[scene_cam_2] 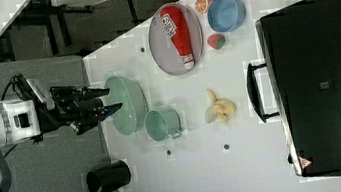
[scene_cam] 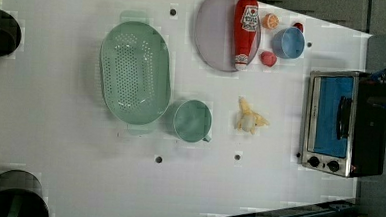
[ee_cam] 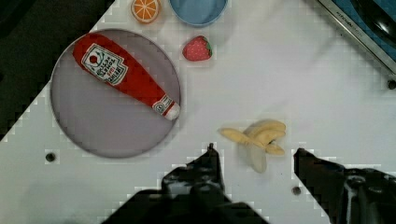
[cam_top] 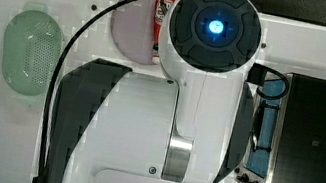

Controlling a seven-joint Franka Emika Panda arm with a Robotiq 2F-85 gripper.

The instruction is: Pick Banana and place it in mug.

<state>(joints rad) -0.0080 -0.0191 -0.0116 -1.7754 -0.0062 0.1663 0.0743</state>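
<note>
The banana, a peeled pale-yellow piece with splayed skin, lies on the white table between the mug and the toaster oven; it is also at banana. The teal-green mug stands upright beside the colander, seen again as mug. In the wrist view the banana lies well below and between the two dark fingertips of my gripper. The jaws stand open with nothing in them. In the right view my gripper shows at the right view's left, fingertips over the colander's edge.
A pale-green colander is next to the mug. A grey plate carries a red ketchup bottle. An orange slice, a blue bowl and a strawberry lie near it. The toaster oven stands beyond the banana.
</note>
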